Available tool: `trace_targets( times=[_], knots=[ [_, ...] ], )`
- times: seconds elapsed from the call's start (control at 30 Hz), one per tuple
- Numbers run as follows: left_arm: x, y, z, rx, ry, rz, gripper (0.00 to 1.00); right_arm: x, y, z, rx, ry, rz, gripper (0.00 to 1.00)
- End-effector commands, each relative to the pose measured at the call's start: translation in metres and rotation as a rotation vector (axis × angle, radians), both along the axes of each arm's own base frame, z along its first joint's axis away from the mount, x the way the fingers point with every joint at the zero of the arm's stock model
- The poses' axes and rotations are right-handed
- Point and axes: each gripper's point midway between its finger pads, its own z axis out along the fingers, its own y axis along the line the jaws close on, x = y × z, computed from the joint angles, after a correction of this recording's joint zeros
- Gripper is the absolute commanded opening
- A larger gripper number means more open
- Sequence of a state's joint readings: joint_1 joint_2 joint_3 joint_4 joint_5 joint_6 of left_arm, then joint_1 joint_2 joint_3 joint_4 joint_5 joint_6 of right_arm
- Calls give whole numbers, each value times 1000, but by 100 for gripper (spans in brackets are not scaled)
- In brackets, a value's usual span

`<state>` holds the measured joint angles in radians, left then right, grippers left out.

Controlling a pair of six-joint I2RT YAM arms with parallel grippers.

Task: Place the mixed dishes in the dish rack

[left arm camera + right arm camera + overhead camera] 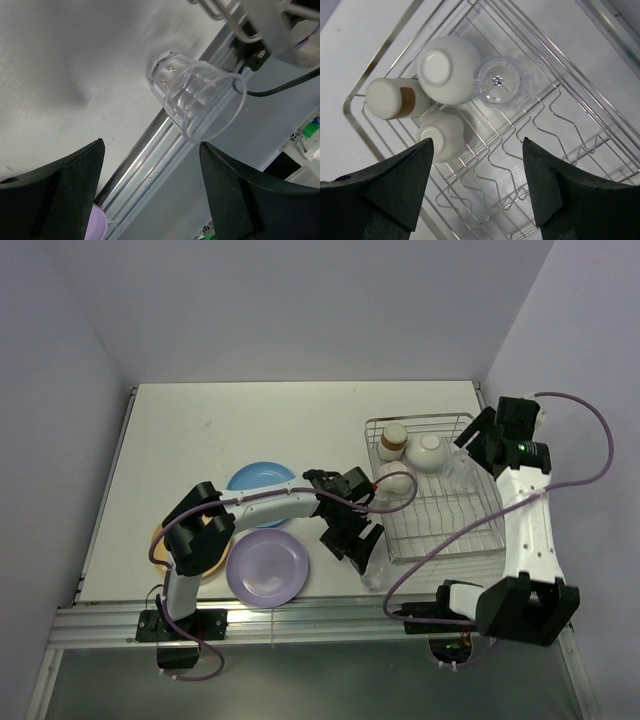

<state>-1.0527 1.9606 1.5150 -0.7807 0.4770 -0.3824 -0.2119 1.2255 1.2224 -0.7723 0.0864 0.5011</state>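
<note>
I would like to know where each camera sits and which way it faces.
Top external: above and behind the bases, looking down on the table; both arms show.
Left wrist: on the left arm, looking past the open left gripper at a clear glass near the table's edge.
Right wrist: looking down past the open right gripper into the dish rack.
Shared: top external also shows that clear glass and the dish rack.

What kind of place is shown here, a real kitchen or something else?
Probably a lab test booth, not a kitchen: plain walls, white table, left arm and right arm bolted on a metal rail.
</note>
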Motion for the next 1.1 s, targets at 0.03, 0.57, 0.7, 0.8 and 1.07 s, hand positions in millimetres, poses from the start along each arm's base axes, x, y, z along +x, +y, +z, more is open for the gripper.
trace_targets(
  times=[0.03,0.57,0.7,0.8,1.07],
  knots=[
    [-5,-6,-11,-29,-3,9,82,-25,14,24,24,-41,10,78],
    [-5,-14,-18,-88,-5,90,76,-55,39,65,65,-158,60,76],
    [-1,-15,-12,-100,-29,90,77,-58,39,65,62,-159,62,76],
    [-1,-18,-15,-98,-14,91,77,-59,40,66,60,-164,68,76],
    [-9,-25,-24,-158,33,76,78,-58,43,67,56,-162,86,76]
  ],
)
